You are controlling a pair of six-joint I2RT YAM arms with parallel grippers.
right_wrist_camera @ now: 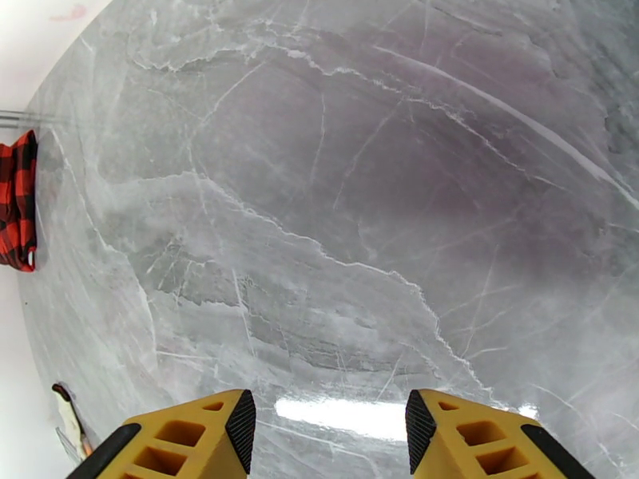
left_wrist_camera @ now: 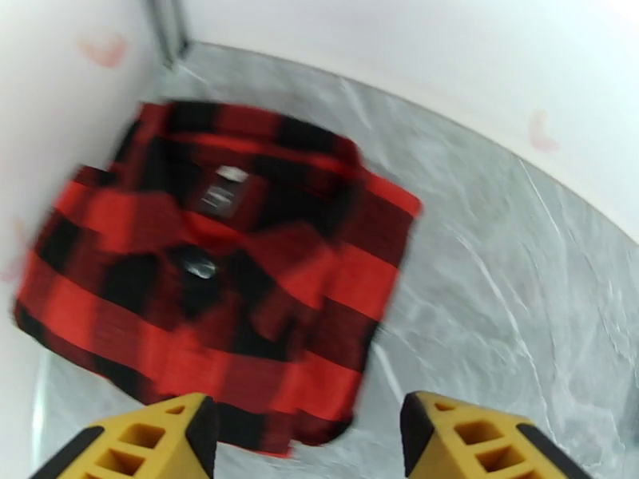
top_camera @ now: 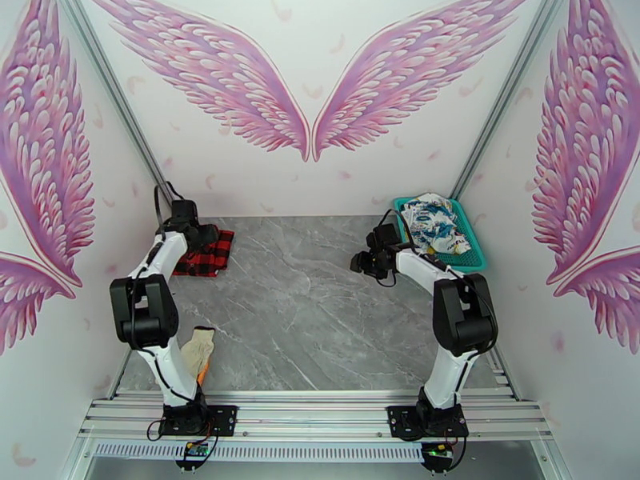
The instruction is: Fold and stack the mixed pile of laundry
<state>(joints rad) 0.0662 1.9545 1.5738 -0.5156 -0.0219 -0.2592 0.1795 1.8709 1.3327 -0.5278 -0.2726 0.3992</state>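
- The red-and-black checked shirt (top_camera: 206, 252) lies folded and flat on the grey marble tabletop (top_camera: 312, 314), in the far left corner close to the left wall.
- In the left wrist view the shirt (left_wrist_camera: 216, 273) is blurred. A small dark label shows near its collar, but its writing cannot be read.
- The left arm (top_camera: 164, 258) reaches to the near edge of the shirt, with its wrist above the cloth.
- The left jaws stand apart. Their yellow fingertips (left_wrist_camera: 172, 437) hang clear of the shirt's near hem, with nothing between them.
- The white garment (top_camera: 432, 222), printed in blue, yellow and teal, sits crumpled in a teal mesh basket (top_camera: 474, 262) at the far right corner of the tabletop.
- The right arm (top_camera: 420, 270) is just beside the basket, with its wrist pointing toward the middle of the tabletop.
- The right jaws are also apart. Their yellow fingertips (right_wrist_camera: 204, 437) frame bare marble (right_wrist_camera: 335, 233) and grip nothing.
- The right wrist view catches the shirt (right_wrist_camera: 17, 201) at its left edge, well apart from that arm.
- A beige glove (top_camera: 198, 351) lies near the left arm's base at the near left side of the tabletop, well apart from both garments.
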